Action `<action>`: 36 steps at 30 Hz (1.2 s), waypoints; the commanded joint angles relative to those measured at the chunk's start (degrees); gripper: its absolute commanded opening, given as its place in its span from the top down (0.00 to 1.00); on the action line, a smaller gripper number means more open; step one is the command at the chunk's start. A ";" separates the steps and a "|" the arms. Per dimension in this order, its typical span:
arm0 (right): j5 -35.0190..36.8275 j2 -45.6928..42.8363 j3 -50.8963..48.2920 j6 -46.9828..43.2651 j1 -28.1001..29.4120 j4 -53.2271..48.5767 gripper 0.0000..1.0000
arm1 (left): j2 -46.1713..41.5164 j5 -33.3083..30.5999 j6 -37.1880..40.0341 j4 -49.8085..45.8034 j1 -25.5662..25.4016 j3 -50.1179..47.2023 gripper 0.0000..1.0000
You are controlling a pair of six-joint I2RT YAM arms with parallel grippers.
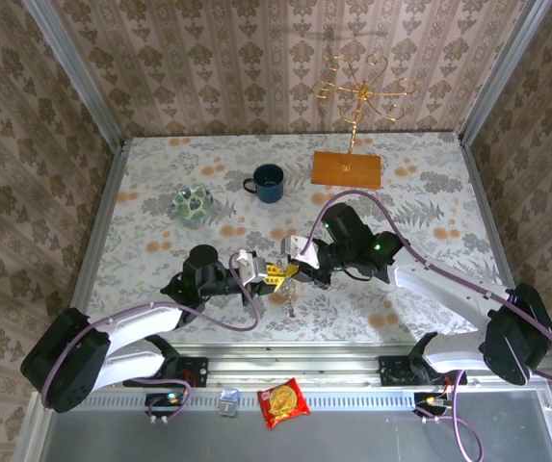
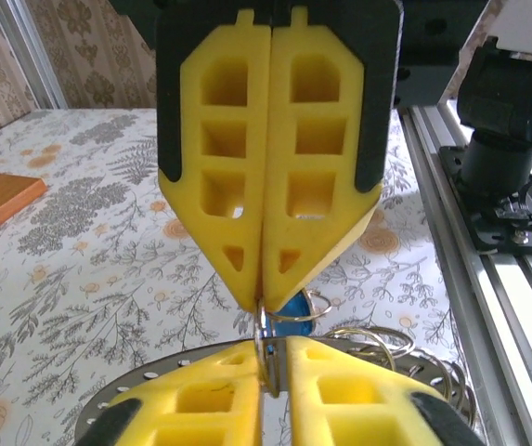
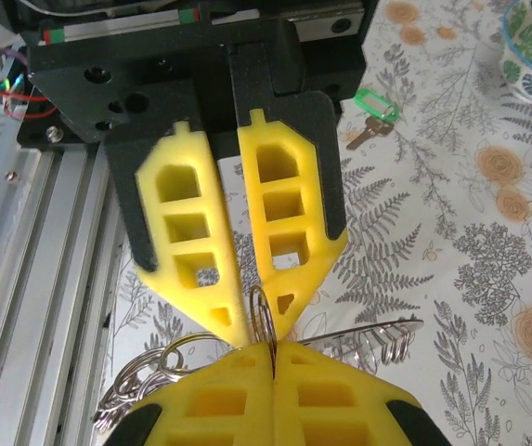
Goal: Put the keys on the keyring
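As both YAM arms are working over the near half of the flower-patterned table (image 1: 430,207), I am watching remotely from the overhead camera. The left arm (image 1: 131,337) is reaching in from the near left corner and the right arm (image 1: 449,289) is curving in from the near right, their tips standing nose to nose at the centre.

Along the far edge a gold wire stand (image 1: 362,91) is rising from its wooden base (image 1: 347,168). A blue mug (image 1: 268,183) is sitting just to the left of the base, and a green-patterned glass dish (image 1: 192,204) further left. A red snack packet (image 1: 283,402) is lying on the grey ledge (image 1: 401,433) in front of the arm bases.

The right gripper (image 2: 264,295) is pressing its yellow fingers flat together. The left gripper (image 3: 264,318) is holding its fingers in a narrow V with the tips slightly apart. Only the right one is pinching the small wire ring (image 2: 266,339), which is standing upright between them.

The keyring (image 2: 103,409), flat and dark grey with holes along its edge, is hanging below the left fingers beside a tangle of wire loops (image 2: 386,348). It is clear of the cloth. The blue key (image 2: 295,307) is showing just behind the pinched ring. The green key (image 3: 372,110) is lying loose on the cloth, well apart from both grippers.
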 commanded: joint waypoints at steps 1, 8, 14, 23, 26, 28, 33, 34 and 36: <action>0.07 0.79 3.08 -3.24 0.74 -4.14 1.00 | -1.12 -0.20 3.54 -5.92 -0.30 2.23 0.90; -0.31 0.90 4.68 -2.68 1.35 -4.95 0.97 | -1.14 -0.51 4.41 -7.28 -0.23 2.84 1.00; 3.76 -3.83 -2.21 2.31 -0.30 1.66 0.68 | -1.36 -0.57 3.66 -5.58 -0.25 2.19 1.00; 2.97 -5.58 -9.63 10.97 0.74 8.43 0.66 | -1.10 -1.00 1.65 -2.32 -0.30 1.08 1.00; 3.18 -4.38 -10.30 11.80 1.09 10.03 0.67 | -0.97 -1.15 0.86 -1.06 -0.25 0.61 1.00; 3.17 -3.57 -10.24 12.09 1.24 10.68 0.69 | -0.88 -1.10 0.34 -0.18 -0.28 0.38 1.00; 3.77 -2.99 -10.27 12.30 1.28 12.58 0.80 | -0.79 -1.13 -0.61 1.01 -0.30 -0.12 1.00; 3.88 -3.00 -10.23 12.15 1.28 12.71 0.85 | -0.79 -1.09 -0.69 1.11 -0.29 -0.25 1.00; 4.10 -2.93 -9.94 11.56 1.28 12.03 0.93 | -0.79 -1.00 -0.93 1.58 -0.29 -0.36 1.00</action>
